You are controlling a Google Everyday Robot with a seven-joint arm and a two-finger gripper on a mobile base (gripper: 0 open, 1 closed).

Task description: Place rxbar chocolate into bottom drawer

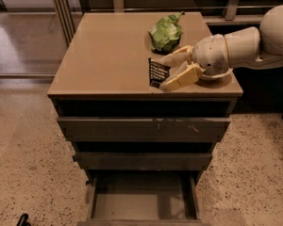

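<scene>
The rxbar chocolate (pixel 158 73), a small black wrapper with white lettering, is held between the two cream fingers of my gripper (pixel 166 72) just above the front right part of the cabinet top (pixel 108 51). The arm reaches in from the right. The bottom drawer (pixel 142 201) is pulled open below, and its grey tray shows nothing inside. The gripper is above the cabinet top, well above the drawer.
A wrinkly green bag (pixel 166 32) lies on the back right of the cabinet top. The two upper drawers (pixel 144 128) are slightly open. The bowl is hidden behind the arm. Speckled floor surrounds the cabinet; a glass partition stands at the back left.
</scene>
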